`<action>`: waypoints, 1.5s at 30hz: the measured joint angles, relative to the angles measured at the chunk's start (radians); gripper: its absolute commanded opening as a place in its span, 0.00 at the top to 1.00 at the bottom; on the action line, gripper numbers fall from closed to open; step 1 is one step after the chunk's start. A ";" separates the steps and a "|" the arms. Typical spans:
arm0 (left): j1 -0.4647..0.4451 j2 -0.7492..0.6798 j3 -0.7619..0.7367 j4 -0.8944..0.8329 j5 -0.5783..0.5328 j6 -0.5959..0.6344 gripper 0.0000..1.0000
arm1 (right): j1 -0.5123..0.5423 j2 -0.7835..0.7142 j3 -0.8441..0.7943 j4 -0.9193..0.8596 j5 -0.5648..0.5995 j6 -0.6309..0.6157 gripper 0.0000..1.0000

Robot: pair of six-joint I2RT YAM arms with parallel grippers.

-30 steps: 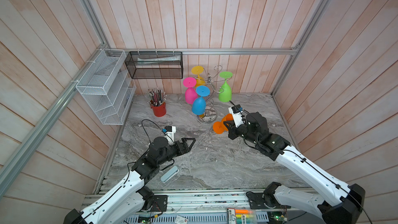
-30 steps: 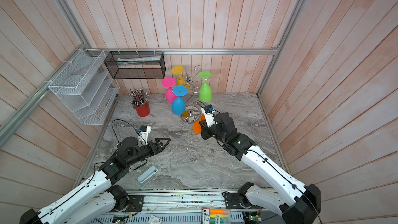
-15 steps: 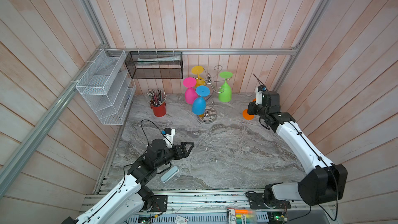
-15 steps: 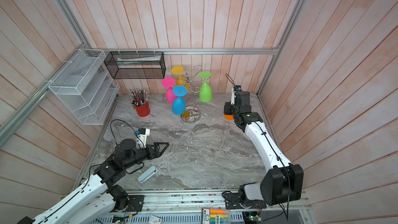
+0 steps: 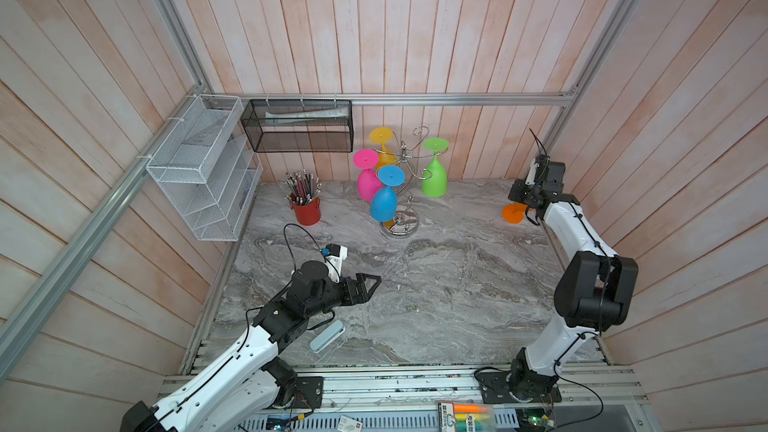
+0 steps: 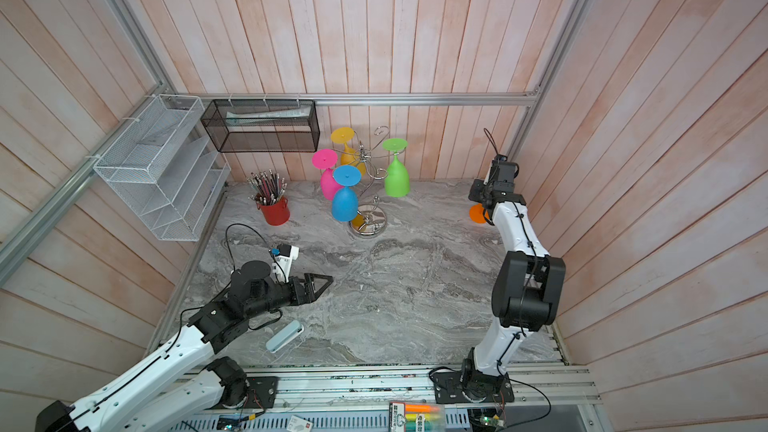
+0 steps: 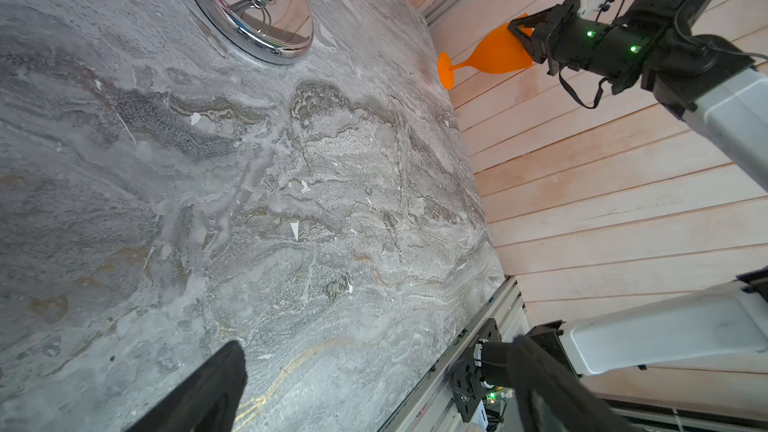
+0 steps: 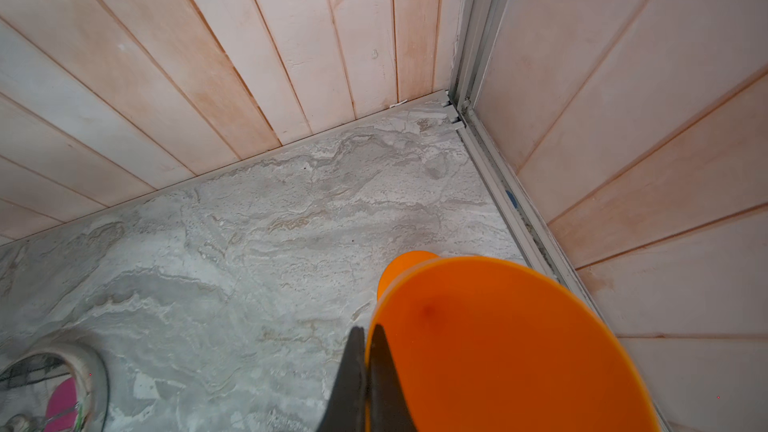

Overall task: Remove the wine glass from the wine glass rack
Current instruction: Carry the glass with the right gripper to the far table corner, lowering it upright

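- The orange wine glass [image 5: 514, 214] is off the wine glass rack [image 5: 401, 228] and well away from it, over in the far right corner of the marble surface [image 5: 457, 284], right by the wall planks.
- The right jaws are pressed together on the rim of its bowl, one finger inside and one outside (easiest to see in the right wrist view, where the orange bowl [image 8: 498, 347] fills the corner of the shot).
- The glass is upright, bowl up and foot down. I can't tell whether the foot is actually touching the surface or just above it.
- In both top views the right arm [image 5: 569, 226] covers most of the bowl, so you mostly just see the round orange foot [image 6: 478, 214].
- The rack stands at the back middle with four glasses hanging upside down from its hooks: yellow glass [image 5: 382, 147], pink glass [image 5: 368, 184], blue glass [image 5: 383, 203] and green glass [image 5: 434, 178].
- The left jaws are spread wide with nothing between them, hovering over the near left part of the surface; the left arm [image 5: 249, 351] reaches in from the front edge.
- A light blue case [image 5: 327, 336] lies flat just beside that arm.
- A red cup of pencils [image 5: 306, 211] sits to the left of the rack, under a black mesh basket [image 5: 299, 126] on the back wall.
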 measured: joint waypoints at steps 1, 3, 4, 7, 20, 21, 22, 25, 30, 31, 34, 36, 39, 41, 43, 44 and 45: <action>-0.002 0.009 0.008 0.000 0.002 0.001 0.00 | -0.003 0.021 0.023 0.001 0.002 0.000 1.00; -0.003 0.029 0.022 0.006 0.006 0.004 0.00 | -0.008 0.059 0.063 0.001 0.010 0.000 1.00; -0.003 0.041 0.029 0.010 0.008 0.004 0.00 | -0.010 0.079 0.087 -0.002 0.014 -0.001 1.00; -0.008 0.073 0.033 0.032 0.013 0.003 0.00 | -0.014 0.139 0.159 -0.010 0.020 -0.002 1.00; -0.025 0.160 0.034 0.094 0.022 -0.002 0.00 | -0.023 0.327 0.391 -0.080 0.003 -0.006 1.00; -0.026 0.160 0.034 0.097 0.021 -0.002 0.00 | -0.023 0.332 0.402 -0.085 -0.001 -0.006 1.00; -0.028 0.160 0.034 0.101 0.021 -0.002 0.00 | -0.023 0.335 0.410 -0.089 -0.005 -0.006 1.00; -0.032 0.160 0.034 0.110 0.022 -0.004 0.00 | -0.023 0.340 0.426 -0.098 -0.015 -0.007 1.00; -0.035 0.148 0.034 0.112 0.021 -0.004 0.00 | -0.023 0.366 0.470 -0.117 -0.038 -0.007 1.00; -0.035 0.142 0.034 0.112 0.021 -0.004 0.00 | -0.023 0.372 0.473 -0.120 -0.045 -0.007 1.00; -0.036 0.122 0.034 0.112 0.021 -0.004 0.00 | -0.023 0.386 0.477 -0.134 -0.055 -0.008 0.95; -0.038 0.113 0.034 0.112 0.021 -0.004 0.00 | -0.021 0.394 0.478 -0.147 -0.058 -0.013 0.87; -0.043 0.108 0.034 0.111 0.021 -0.004 0.00 | -0.016 0.396 0.484 -0.154 -0.060 -0.033 0.75; -0.045 0.108 0.034 0.111 0.021 -0.004 0.00 | -0.010 0.396 0.493 -0.164 -0.060 -0.045 0.66; -0.049 0.108 0.034 0.111 0.020 -0.003 0.00 | -0.003 0.396 0.509 -0.181 -0.058 -0.060 0.57; -0.049 0.108 0.034 0.110 0.020 -0.002 0.00 | 0.002 0.396 0.517 -0.188 -0.053 -0.066 0.53; -0.050 0.108 0.034 0.108 0.020 0.000 0.00 | 0.007 0.395 0.525 -0.195 -0.045 -0.074 0.49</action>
